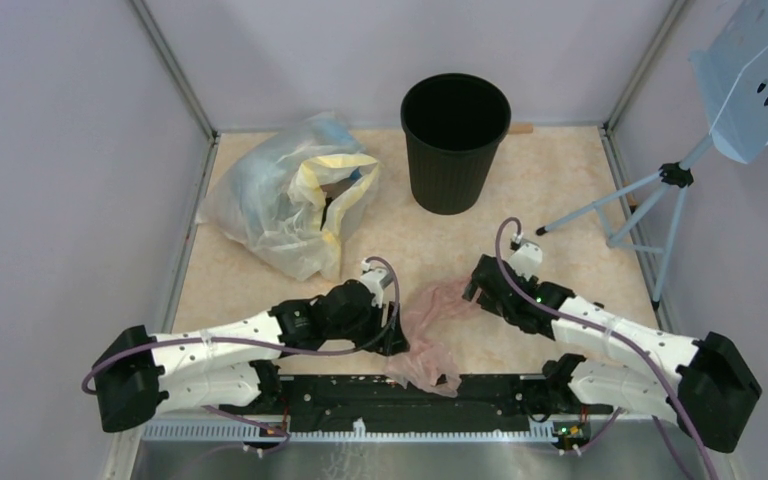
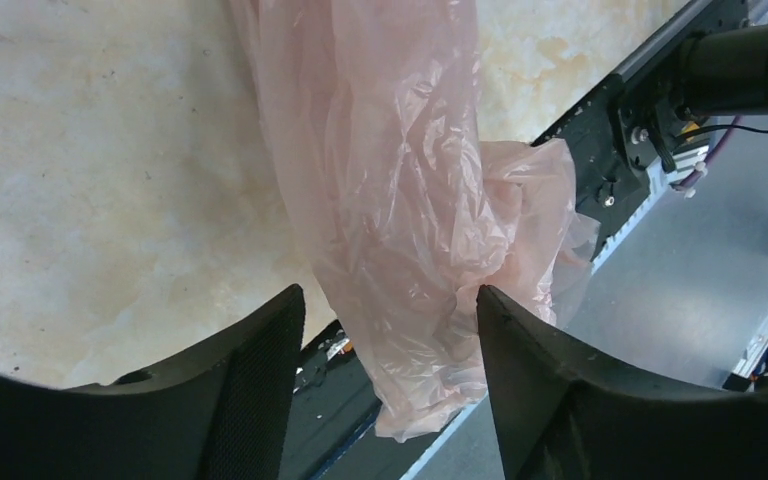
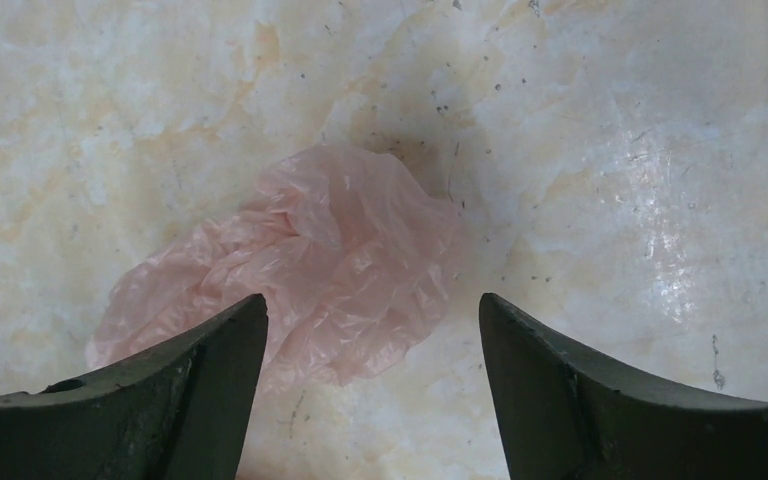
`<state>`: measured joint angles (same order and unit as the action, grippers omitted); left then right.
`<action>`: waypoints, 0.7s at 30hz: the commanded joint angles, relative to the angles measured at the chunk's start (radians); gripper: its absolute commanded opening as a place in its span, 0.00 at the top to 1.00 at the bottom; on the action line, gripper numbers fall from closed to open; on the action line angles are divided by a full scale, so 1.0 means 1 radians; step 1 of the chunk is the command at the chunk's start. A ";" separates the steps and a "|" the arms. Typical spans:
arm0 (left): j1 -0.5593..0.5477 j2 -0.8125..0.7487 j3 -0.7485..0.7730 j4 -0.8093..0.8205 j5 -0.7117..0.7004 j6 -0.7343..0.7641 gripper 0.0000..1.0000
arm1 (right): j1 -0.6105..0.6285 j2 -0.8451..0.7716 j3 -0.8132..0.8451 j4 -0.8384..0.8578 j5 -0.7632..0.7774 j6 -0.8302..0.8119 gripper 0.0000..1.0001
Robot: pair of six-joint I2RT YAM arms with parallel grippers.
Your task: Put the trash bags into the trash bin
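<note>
One pink bag (image 1: pixel 432 330) lies crumpled on the table (image 1: pixel 570 190) between the two arms. Its near end is draped over the black rail (image 1: pixel 360 395) at the table's front edge. Just above that end, the left pincer (image 2: pixel 388 295) is spread wide and released, and the film runs up between its two fingers; whether it touches either one I cannot tell. At the bag's far end, the right pincer (image 3: pixel 372 300) is also spread and grasps nothing, with the crumpled film lying between its fingers and toward the left one. Well apart from the bag, the bin (image 1: pixel 455 140) stands upright at the far side of the table.
</note>
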<state>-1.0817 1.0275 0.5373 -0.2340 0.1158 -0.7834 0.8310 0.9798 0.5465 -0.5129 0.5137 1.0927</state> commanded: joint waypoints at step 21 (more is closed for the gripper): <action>0.069 0.116 0.066 -0.147 -0.315 0.171 1.00 | -0.091 -0.014 0.243 -0.156 0.216 -0.189 1.00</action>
<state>-1.0203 1.0901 0.5217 -0.3496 -0.1387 -0.7105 0.7555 1.0874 0.6971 -0.5377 0.5564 0.9352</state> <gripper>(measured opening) 0.005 0.003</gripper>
